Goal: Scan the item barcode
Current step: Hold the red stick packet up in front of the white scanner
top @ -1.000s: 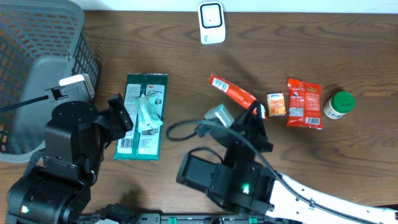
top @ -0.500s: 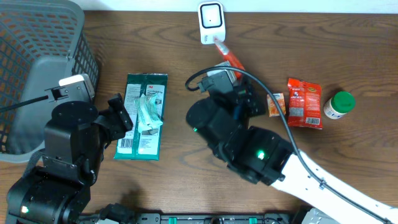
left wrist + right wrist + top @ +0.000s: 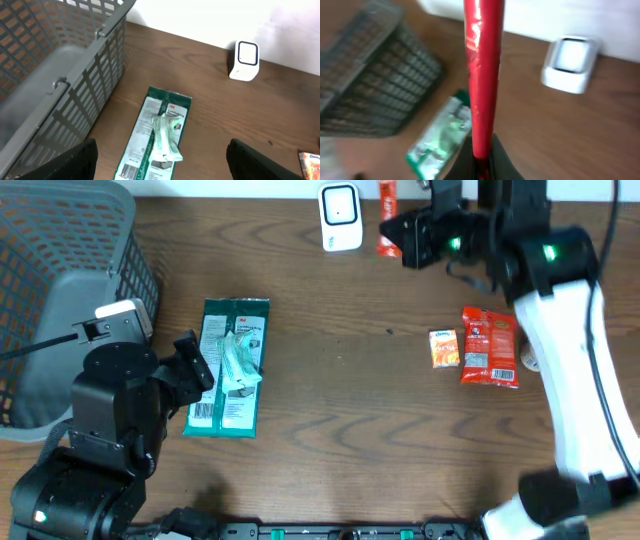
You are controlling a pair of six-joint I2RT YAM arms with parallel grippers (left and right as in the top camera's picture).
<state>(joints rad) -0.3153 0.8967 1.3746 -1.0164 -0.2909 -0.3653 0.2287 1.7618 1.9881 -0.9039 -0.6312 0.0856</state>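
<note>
- Currently my right pincer (image 3: 481,169) is clamped tight on the near end of the red stick packet (image 3: 482,75), which stands straight out from its jaws.
- Beyond that pincer, a little to one side of the packet's far end, sits the white scanner (image 3: 570,65), near but not touching.
- My left pincer (image 3: 195,365) is spread wide and holds nothing; the green packet (image 3: 157,135) lies just ahead of it.

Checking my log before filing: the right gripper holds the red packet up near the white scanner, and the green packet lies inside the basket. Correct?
No. The green packet lies on the table beside the basket, not inside it, as the overhead view shows. The right gripper does hold the red packet near the white scanner.
</note>
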